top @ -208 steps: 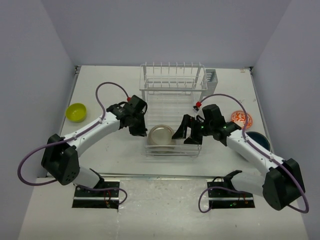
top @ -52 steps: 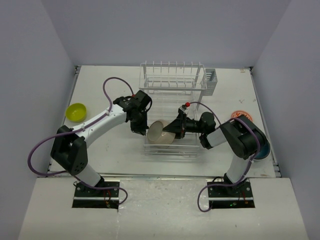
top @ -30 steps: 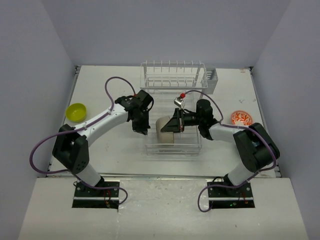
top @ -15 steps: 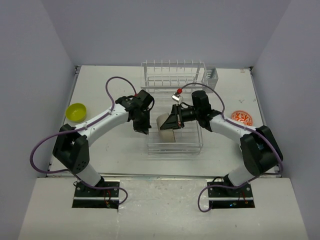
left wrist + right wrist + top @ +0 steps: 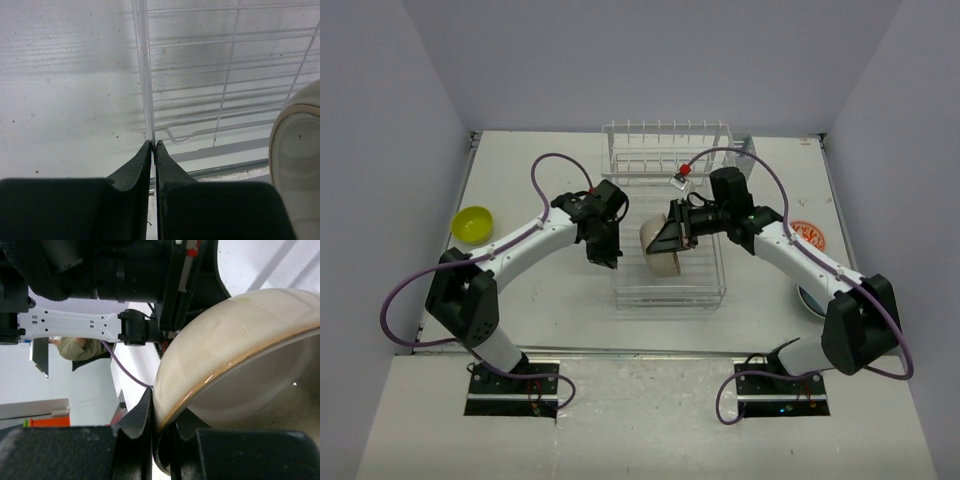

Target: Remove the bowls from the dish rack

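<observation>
My right gripper (image 5: pixel 671 238) is shut on the rim of the beige bowl (image 5: pixel 658 246), which hangs tilted on edge above the floor of the white wire dish rack (image 5: pixel 665 165). In the right wrist view one finger lies outside the beige bowl (image 5: pixel 225 340) and one inside, at the right gripper (image 5: pixel 161 412). My left gripper (image 5: pixel 605 260) is at the rack's left edge. In the left wrist view the left gripper (image 5: pixel 152 145) pinches the dish rack (image 5: pixel 145 75) by its side wire. The beige bowl (image 5: pixel 297 165) shows at the right edge of that view.
A yellow-green bowl (image 5: pixel 472 223) sits on the table at the far left. An orange-red patterned bowl (image 5: pixel 810 234) lies right of the rack, partly behind my right arm. A sliver of another bowl's rim (image 5: pixel 804 300) peeks from under the right forearm. A grey caddy (image 5: pixel 745 152) hangs on the rack's back right corner.
The right arm has raised the beige bowl off the rack floor and carried it slightly right, its elbow swinging outward. The left gripper has stayed at the rack's left wire.
</observation>
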Controlling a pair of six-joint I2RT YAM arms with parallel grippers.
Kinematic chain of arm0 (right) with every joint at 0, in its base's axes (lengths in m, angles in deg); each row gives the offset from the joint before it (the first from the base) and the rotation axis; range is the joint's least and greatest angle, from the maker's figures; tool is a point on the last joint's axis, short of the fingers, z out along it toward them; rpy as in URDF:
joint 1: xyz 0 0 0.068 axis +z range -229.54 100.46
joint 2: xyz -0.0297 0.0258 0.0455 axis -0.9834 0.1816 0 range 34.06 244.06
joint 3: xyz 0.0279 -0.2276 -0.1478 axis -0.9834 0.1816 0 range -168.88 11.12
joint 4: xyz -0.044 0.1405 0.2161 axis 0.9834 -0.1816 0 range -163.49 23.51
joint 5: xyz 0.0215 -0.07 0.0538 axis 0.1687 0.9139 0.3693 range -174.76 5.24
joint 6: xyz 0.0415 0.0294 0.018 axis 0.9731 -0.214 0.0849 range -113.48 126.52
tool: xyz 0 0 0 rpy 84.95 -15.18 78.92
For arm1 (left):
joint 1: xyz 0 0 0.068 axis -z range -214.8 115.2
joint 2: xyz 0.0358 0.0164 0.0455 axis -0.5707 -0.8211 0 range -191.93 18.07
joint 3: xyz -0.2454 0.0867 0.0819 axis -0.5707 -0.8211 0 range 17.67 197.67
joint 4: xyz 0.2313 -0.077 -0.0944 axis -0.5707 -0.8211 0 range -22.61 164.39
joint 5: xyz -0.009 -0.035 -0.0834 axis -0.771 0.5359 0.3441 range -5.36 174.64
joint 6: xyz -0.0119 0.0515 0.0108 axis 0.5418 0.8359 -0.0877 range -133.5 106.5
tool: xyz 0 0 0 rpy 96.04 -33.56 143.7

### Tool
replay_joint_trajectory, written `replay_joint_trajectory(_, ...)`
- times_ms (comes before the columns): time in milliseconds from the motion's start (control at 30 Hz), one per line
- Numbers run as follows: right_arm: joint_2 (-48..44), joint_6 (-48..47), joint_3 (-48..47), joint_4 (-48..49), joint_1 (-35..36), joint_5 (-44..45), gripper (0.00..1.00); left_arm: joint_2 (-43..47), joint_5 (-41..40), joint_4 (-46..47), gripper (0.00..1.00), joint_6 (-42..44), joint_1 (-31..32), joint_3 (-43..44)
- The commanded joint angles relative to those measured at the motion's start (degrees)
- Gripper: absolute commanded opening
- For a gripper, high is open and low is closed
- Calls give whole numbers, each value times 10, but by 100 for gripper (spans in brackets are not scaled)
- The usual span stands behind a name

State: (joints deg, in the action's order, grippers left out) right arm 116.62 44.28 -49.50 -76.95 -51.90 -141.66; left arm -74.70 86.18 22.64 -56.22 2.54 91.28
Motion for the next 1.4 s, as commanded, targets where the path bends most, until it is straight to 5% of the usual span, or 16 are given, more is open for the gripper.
replay_joint_trajectory(0, -51, -45, -56, -67, 1, 11, 0, 9, -13, 38, 6, -10, 6, 1)
replay_joint_trajectory(533, -144, -147, -164, -304, -2, 205, 0, 10, -36, 46, 0, 2, -3, -29)
replay_joint_trajectory(833, -155, -162, -175, -400, -26, 414, 0, 19, -37, 60, 0, 33, -51, -60)
replay_joint_trajectory(1000, -140, -160, -171, -423, -37, 530, 0, 29, -30, 74, 0, 48, -81, -82)
replay_joint_trajectory(1367, -69, -155, -110, -428, -60, 619, 0, 36, -18, 95, 0, 68, -104, -101)
